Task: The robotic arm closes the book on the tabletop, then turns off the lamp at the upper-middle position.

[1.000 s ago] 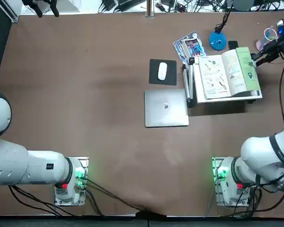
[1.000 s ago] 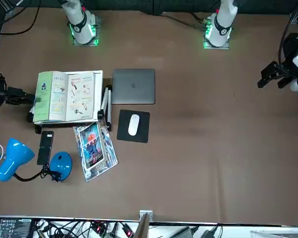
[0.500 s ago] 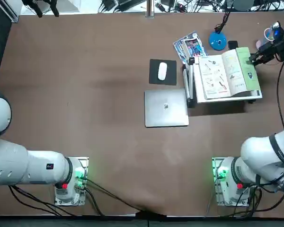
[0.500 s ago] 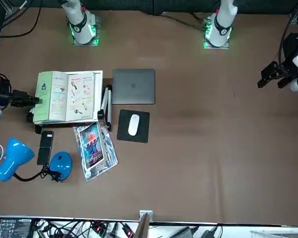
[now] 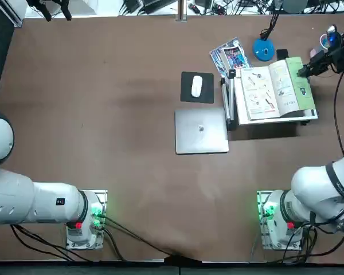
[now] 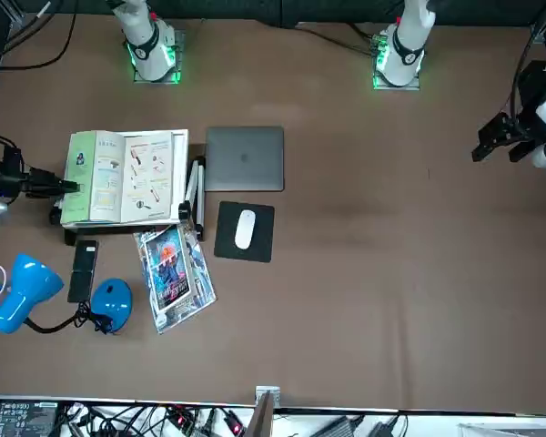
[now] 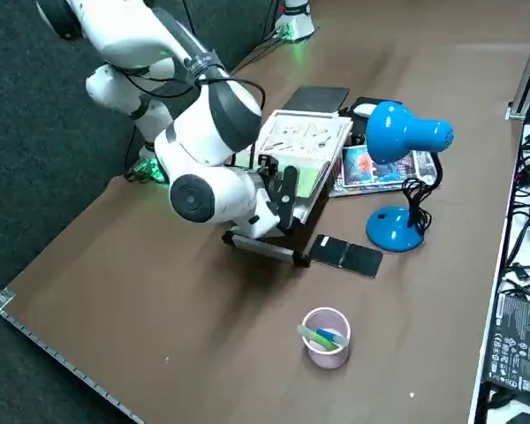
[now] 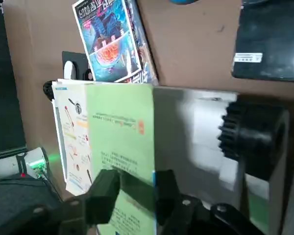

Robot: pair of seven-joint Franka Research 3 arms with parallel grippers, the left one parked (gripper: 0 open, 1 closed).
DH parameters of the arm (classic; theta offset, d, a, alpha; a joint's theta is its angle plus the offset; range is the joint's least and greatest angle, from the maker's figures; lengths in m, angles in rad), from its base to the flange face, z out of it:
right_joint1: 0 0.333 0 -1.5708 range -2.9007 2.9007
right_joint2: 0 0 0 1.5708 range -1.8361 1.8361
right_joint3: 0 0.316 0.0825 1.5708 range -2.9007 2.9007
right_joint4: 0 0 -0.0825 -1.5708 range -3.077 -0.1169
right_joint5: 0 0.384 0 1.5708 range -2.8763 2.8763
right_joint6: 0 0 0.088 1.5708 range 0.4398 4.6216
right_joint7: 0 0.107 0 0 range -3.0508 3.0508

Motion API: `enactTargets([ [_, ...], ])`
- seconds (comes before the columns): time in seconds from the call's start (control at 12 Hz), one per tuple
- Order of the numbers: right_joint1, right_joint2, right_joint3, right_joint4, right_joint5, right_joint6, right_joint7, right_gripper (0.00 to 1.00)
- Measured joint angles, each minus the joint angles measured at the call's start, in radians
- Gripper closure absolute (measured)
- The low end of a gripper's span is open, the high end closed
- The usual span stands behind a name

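Paper book [image 5: 273, 91] lies open, its pages flat and smooth green cover exposed. Right gripper [image 8: 136, 191], black and blocky, stands half-open at the book's green side. Glossy blue, round-based lamp [image 7: 405, 134] sits near the book.

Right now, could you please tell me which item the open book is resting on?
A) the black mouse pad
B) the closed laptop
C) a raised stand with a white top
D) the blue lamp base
C: the open book lies on the raised white-topped stand, whose white edge shows past the pages, while the right tool is at the book's green cover flap.
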Motion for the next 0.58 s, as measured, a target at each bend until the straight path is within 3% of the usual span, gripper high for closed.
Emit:
enactTargets([
  [0.08,0.009,-0.003,0.000,0.000,0.000,0.000,0.000,0.56],
  [0.17,0.016,-0.005,0.000,0.001,0.000,0.000,0.000,0.56],
  [0.25,0.021,-0.008,0.000,0.001,0.000,0.000,0.000,0.65],
  [0.42,0.025,-0.020,0.000,0.004,-0.002,-0.001,0.000,0.91],
  [0.58,0.037,-0.050,-0.001,0.007,-0.009,-0.003,0.008,0.96],
])
